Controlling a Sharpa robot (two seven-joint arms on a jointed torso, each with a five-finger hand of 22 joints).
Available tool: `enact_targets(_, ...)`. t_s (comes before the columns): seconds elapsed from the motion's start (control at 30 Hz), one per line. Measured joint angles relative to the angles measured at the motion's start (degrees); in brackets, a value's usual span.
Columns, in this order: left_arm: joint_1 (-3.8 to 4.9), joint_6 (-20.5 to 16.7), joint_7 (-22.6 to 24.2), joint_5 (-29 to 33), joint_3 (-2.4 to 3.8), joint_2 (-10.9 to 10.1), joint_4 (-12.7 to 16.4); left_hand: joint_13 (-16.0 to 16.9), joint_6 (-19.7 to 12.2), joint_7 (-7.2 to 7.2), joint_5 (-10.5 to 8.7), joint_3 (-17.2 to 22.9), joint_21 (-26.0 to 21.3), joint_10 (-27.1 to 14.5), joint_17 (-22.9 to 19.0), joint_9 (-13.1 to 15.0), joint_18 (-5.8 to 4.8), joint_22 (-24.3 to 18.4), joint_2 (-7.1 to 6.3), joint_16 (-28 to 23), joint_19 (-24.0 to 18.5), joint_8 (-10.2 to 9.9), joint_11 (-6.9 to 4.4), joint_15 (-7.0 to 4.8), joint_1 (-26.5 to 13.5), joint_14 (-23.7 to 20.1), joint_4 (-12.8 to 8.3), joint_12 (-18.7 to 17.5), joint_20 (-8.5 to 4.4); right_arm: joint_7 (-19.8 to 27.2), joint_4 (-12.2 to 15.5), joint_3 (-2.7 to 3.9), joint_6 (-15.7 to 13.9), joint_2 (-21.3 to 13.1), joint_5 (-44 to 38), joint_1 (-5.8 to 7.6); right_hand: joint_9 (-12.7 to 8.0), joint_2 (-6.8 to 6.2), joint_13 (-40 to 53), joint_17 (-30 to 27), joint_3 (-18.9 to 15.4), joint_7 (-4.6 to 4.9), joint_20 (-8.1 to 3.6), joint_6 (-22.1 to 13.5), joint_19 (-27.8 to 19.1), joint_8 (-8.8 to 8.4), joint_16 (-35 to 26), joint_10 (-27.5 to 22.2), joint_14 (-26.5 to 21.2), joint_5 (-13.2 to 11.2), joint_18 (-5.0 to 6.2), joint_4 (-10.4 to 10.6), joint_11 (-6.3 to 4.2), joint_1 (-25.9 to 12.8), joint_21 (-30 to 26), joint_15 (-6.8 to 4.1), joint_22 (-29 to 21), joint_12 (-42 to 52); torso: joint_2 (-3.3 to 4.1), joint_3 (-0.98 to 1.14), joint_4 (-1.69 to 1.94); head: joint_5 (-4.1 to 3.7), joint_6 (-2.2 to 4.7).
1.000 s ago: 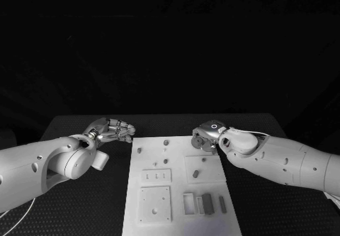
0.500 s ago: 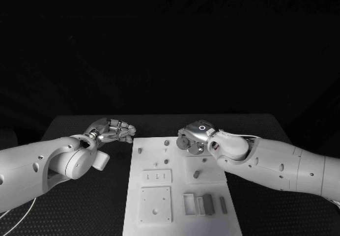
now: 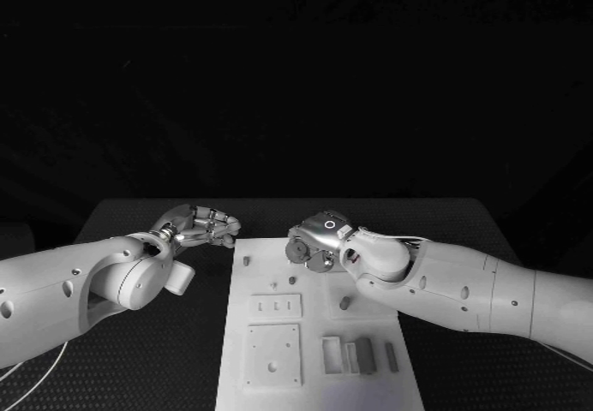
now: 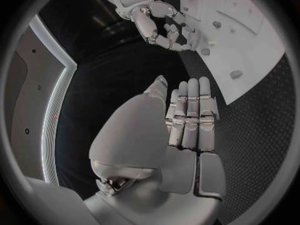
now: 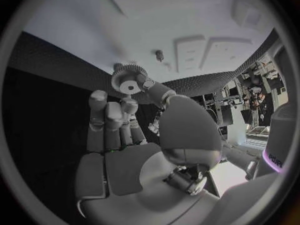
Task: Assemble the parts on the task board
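Right robot hand (image 3: 315,244) pinches a gear (image 5: 129,80) above the task board (image 3: 266,321).
Left robot hand (image 3: 198,228), fingers together, holds nothing above the tabletop (image 3: 148,360); no legible writing.

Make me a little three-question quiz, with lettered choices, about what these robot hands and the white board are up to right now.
1. Where is the right robot hand?
A. Over the far end of the task board
B. Off the table
C. At the board's near edge

2. What does it hold?
A. A screwdriver
B. A toothed gear
C. Nothing

3. How is the left robot hand?
A. Gripping a part
B. Pressing on the board
C. Empty, beside the board

Answers: 1 A, the head view shows it above the board's far end. 2 B, the right wrist view shows a gear at its fingertips. 3 C, its fingers hold nothing, over the black table.
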Motion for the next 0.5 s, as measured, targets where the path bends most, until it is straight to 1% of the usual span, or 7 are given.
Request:
enact_targets(0.2, 0.00, -0.06, -0.03, -0.03, 0.02, 0.22, -0.03, 0.00, 0.00, 0.00, 0.00, 0.00, 0.00, 0.00, 0.05, 0.00, 0.00, 0.00, 0.00, 0.00, 0.00, 0.00, 0.00, 0.00, 0.00, 0.00, 0.00, 0.00, 0.00, 0.11, -1.54, -0.08, 0.00, 1.97, -0.03, -0.38, -0.01, 0.00, -0.05, -0.05, -0.01, 0.00, 0.00, 0.00, 0.00, -0.21, 0.00, 0.00, 0.02, 0.00, 0.00, 0.31, 0.00, 0.00, 0.00, 0.00, 0.00, 0.00, 0.03, -0.03, 0.13, 0.16, -0.15)
enact_targets(0.4, 0.09, -0.16, -0.08, -0.06, 0.02, 0.58, -0.06, -0.01, 0.00, 0.00, 0.00, 0.00, 0.00, 0.00, 0.05, 0.05, 0.00, -0.01, 0.00, 0.00, 0.00, 0.00, 0.00, 0.00, 0.00, 0.00, 0.00, 0.00, 0.00, 0.32, -3.43, -0.56, 0.02, 3.41, -0.09, -0.58, -0.02, 0.00, -0.05, -0.05, -0.01, -0.01, 0.00, 0.00, 0.01, -0.21, 0.00, 0.00, 0.18, 0.00, 0.00, 0.31, 0.00, 0.00, 0.00, -0.01, 0.00, 0.00, 0.10, -0.13, 0.38, 0.35, -0.20)
enact_targets(0.5, 0.19, -0.19, -0.10, -0.06, 0.02, 0.61, -0.04, -0.01, 0.00, 0.00, 0.00, 0.00, 0.00, 0.00, 0.10, 0.05, 0.00, 0.05, 0.00, 0.00, 0.00, 0.00, 0.00, 0.00, 0.00, 0.00, 0.00, 0.00, 0.00, 0.39, -4.22, -0.70, 0.04, 3.91, -0.13, -0.73, -0.02, -0.39, -0.11, -0.09, 0.00, -0.01, 0.00, 0.01, 0.02, -0.23, 0.00, 0.00, 0.20, 0.00, 0.00, 0.31, 0.00, 0.07, 0.00, -0.02, 0.00, 0.00, 0.14, -0.21, 0.49, 0.41, -0.20)
